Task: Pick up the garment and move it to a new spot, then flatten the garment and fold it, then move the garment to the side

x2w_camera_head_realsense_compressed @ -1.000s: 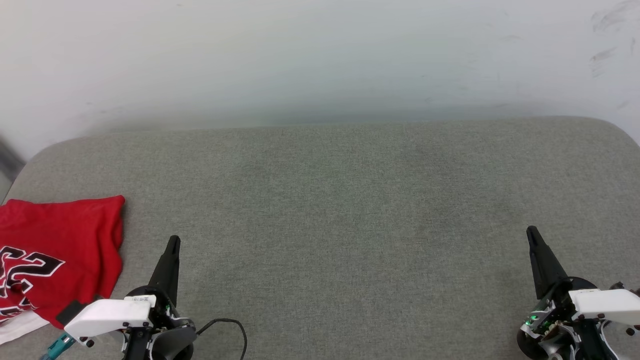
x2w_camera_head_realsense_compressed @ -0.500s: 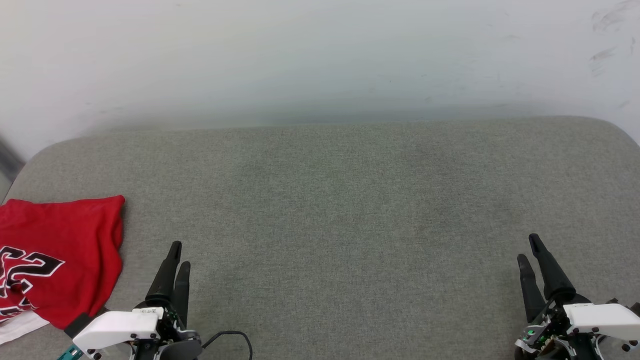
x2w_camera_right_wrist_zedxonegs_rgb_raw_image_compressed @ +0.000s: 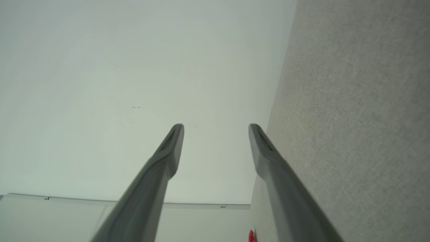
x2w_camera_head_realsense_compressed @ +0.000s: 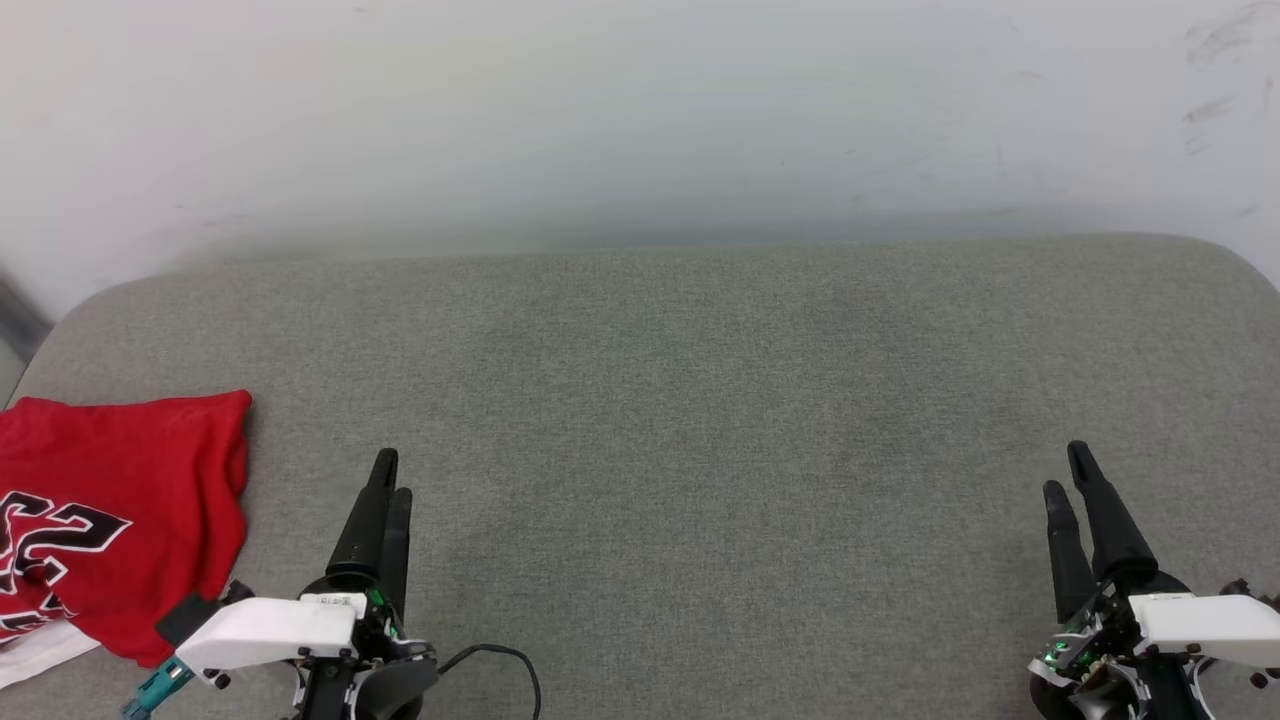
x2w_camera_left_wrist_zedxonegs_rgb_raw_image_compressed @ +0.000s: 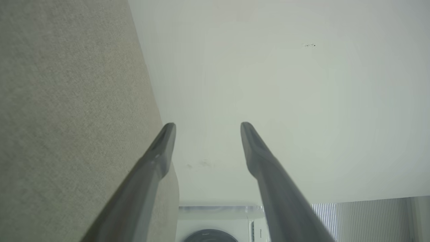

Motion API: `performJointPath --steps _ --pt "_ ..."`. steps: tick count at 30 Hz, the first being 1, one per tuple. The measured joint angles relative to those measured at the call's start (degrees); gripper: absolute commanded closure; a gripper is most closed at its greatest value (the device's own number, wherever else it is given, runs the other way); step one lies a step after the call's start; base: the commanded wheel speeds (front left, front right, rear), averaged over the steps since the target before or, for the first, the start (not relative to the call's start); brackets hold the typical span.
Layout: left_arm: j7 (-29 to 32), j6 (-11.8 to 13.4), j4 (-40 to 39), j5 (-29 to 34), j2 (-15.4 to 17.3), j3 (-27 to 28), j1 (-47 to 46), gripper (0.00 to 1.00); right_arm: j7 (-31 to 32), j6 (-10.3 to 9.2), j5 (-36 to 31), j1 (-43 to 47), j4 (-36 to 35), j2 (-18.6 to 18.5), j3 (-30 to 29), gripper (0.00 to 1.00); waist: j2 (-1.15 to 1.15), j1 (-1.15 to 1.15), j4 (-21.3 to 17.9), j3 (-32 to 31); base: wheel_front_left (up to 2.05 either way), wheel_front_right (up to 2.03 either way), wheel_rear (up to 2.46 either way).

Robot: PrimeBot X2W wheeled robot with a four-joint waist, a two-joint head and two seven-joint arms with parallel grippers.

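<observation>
A grey fabric surface (x2w_camera_head_realsense_compressed: 700, 400) with rounded far corners meets a scuffed white wall (x2w_camera_head_realsense_compressed: 640, 120), the red garment (x2w_camera_head_realsense_compressed: 120, 480) at its left edge, the left gripper (x2w_camera_head_realsense_compressed: 392, 472) and right gripper (x2w_camera_head_realsense_compressed: 1066, 468) both wide and empty.

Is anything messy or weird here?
Only a little. The red garment lies at the left end of the grey cushion. Its right edge is wavy and a white piece sticks out from under it, so it isn't neatly squared. Nothing looks spilled or broken.
</observation>
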Motion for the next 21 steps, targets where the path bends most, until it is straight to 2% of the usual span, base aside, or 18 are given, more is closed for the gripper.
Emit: performJointPath --steps 9,14,21 --pt "-2.11 0.0 -2.46 6.37 0.04 -2.27 -0.12 0.0 -2.38 0.0 -4.78 0.5 -2.15 -0.96 1.38 0.0 0.0 0.0 0.03 -0.07 0.0 0.0 0.0" --pt "-3.24 0.0 -3.5 10.4 0.05 -2.49 0.09 0.0 -3.58 0.0 -10.12 0.77 -2.94 -1.56 2.0 0.0 0.0 0.0 -0.01 -0.24 0.0 0.0 0.0" --pt "-4.71 0.0 -3.67 19.54 0.05 -2.59 0.66 0.0 -5.11 0.0 -18.89 1.16 -4.31 -1.4 2.18 0.0 0.0 0.0 -0.03 -0.51 0.0 0.0 0.0"
